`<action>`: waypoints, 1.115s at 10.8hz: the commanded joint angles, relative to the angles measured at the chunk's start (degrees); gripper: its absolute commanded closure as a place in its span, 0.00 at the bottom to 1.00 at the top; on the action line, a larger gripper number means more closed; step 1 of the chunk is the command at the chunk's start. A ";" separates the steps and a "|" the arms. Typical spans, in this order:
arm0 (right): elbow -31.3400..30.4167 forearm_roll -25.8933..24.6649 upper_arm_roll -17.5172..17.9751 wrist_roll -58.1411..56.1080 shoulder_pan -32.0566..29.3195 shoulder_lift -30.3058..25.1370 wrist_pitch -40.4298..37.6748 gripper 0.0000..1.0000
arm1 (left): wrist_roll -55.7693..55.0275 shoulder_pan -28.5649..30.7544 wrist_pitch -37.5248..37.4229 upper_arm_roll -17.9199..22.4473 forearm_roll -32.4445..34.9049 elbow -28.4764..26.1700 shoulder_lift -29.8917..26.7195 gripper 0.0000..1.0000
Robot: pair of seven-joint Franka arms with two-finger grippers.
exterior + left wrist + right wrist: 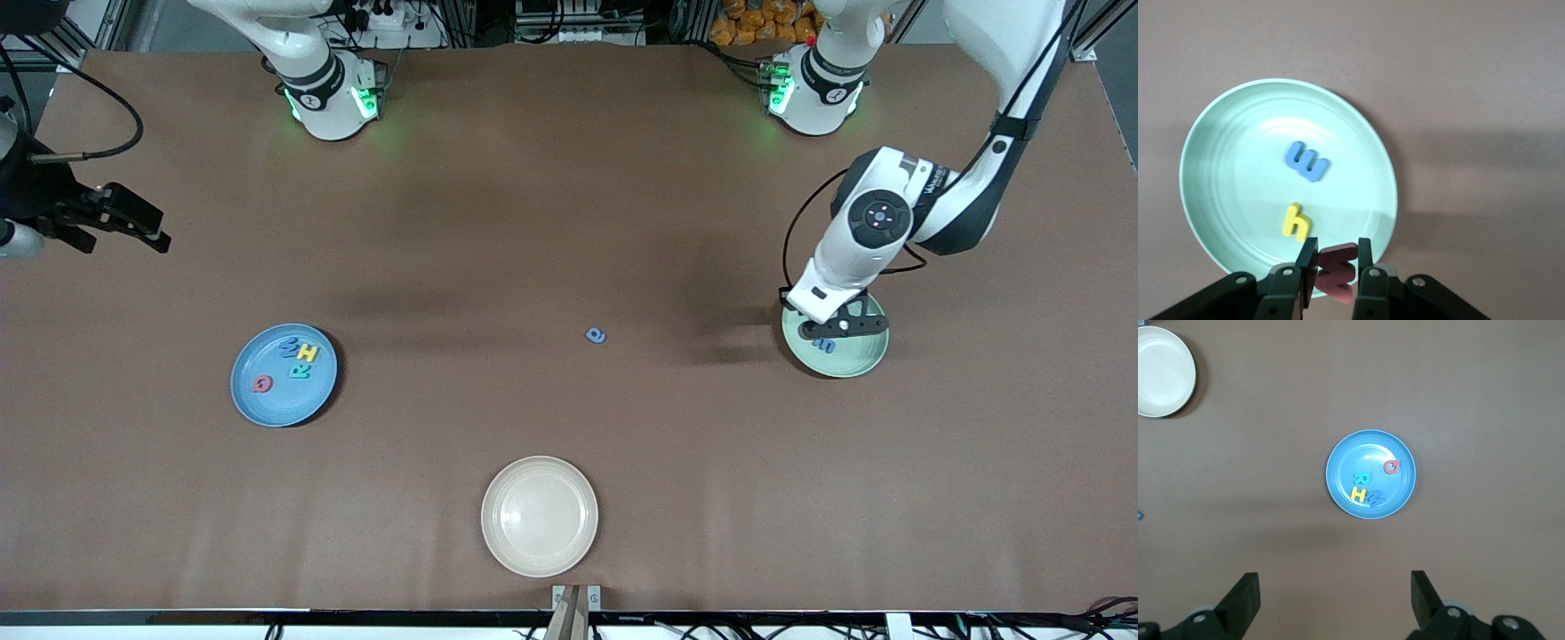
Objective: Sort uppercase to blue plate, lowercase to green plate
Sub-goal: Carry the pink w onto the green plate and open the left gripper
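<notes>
My left gripper (831, 331) hangs over the pale green plate (867, 360) and is shut on the red lowercase w (1337, 270), held just above the plate's rim (1225, 167). The blue three-pronged letter and yellow h (1296, 222) lie in that plate. The blue rounded lowercase letter (596, 335) lies on the bare table midway between the plates. The blue plate (253, 404) holds the red Q (262, 384), teal R (300, 371), yellow H (308, 353) and blue W (289, 348). My right gripper (158, 229) waits open and empty above the right arm's end of the table.
A beige plate (540, 516) stands empty near the table's front edge, nearer to the front camera than the loose blue letter. It also shows in the right wrist view (1161, 373), as does the blue plate (1338, 477).
</notes>
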 commanded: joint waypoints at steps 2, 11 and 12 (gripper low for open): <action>1.23 0.66 -0.06 -0.67 0.05 0.64 1.82 0.00 | 1.62 1.40 0.43 -1.17 -1.60 -1.00 -0.82 0.55; 1.58 0.66 -0.06 -0.58 0.14 1.52 2.44 0.00 | 1.18 -4.72 0.69 -2.05 -10.91 3.56 -0.82 0.17; 1.58 0.66 -0.06 -0.58 0.22 1.52 2.44 0.00 | 0.13 -7.53 2.26 -2.05 -13.09 5.05 -0.39 0.18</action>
